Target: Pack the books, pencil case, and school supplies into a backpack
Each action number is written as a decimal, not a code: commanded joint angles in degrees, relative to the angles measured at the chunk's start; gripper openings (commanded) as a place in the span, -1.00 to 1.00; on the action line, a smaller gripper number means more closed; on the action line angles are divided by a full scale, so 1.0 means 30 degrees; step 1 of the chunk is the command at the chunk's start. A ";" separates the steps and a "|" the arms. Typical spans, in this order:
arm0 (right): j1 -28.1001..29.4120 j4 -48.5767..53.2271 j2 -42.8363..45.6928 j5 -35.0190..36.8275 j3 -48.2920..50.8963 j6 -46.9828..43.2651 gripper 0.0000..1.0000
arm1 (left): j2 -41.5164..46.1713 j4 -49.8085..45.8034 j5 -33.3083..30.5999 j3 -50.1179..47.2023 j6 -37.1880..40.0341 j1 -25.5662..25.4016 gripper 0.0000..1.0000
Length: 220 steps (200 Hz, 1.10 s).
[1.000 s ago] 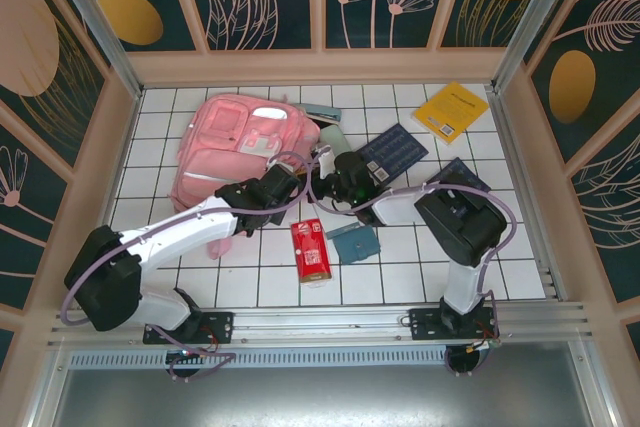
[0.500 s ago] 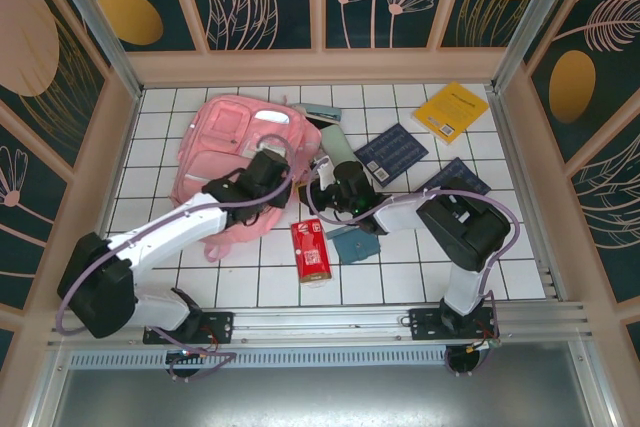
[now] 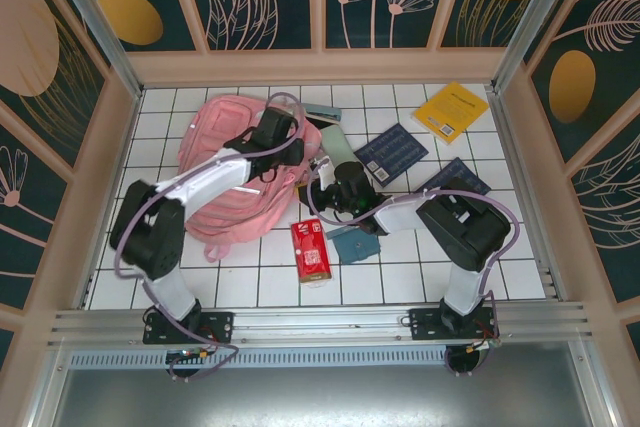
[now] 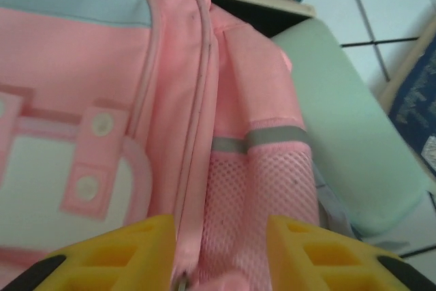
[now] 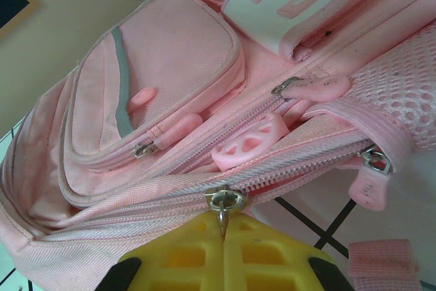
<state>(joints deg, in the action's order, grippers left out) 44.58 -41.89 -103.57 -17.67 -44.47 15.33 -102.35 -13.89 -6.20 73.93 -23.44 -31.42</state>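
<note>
A large light pink fabric backpack (image 3: pixel 225 172) is lying flat on a white tiled table (image 3: pixel 500 257), towards the far left; nothing is looking packed yet. The right gripper (image 5: pixel 225 240) is reaching in at the backpack's near right edge, its yellow fingers (image 5: pixel 272 257) pressed together and pinching a small metal zip pull (image 5: pixel 227 204); the zip is appearing partly open along the stretch in view. The left gripper (image 4: pixel 221 264) is hovering over the backpack's right side, its 2 yellow fingers (image 4: pixel 116 257) standing apart astride a seam and clamping nothing.

All the cargo is lying outside: a pale mint-green soft pencil case (image 3: pixel 340 145) is touching the backpack's right edge; a grey-and-teal stapler (image 3: pixel 322 110) is sitting just beyond the pencil case; 1 bright yellow paperback book (image 3: pixel 452 110) is resting in the far right corner; 1 dark navy patterned book (image 3: pixel 392 150) is lying beside the pencil case and a 2nd navy book (image 3: pixel 455 175) is lying partly under the right arm; a flat red packet (image 3: pixel 311 249) and a small teal-grey flat square (image 3: pixel 353 243) are lying near the front centre.

By the look of it, the task is only beginning; unzipping is coming first, and the 3 books, pencil case and small supplies are all waiting to go in.
</note>
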 commanded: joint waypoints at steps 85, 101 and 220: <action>0.0992 -0.0445 -0.0444 0.0058 -0.0697 -0.1488 -1.00 | -0.7872 -0.1921 -0.1597 0.4716 -0.1784 0.1755 -0.66; 0.1426 -0.0133 -0.0396 0.0032 -0.0836 -0.1762 -1.00 | -0.8566 -0.2206 -0.1654 0.5687 -0.1940 0.2016 -0.68; 0.5724 0.1650 -0.3209 -0.0560 -0.3776 -0.2406 -1.00 | -1.2215 -0.4069 -0.0623 1.1828 -0.3110 0.2885 -0.68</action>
<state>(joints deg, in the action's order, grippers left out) 58.74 -38.35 -111.77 -13.56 -53.52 9.26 -134.30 -25.26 -7.99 108.53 -30.89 -24.40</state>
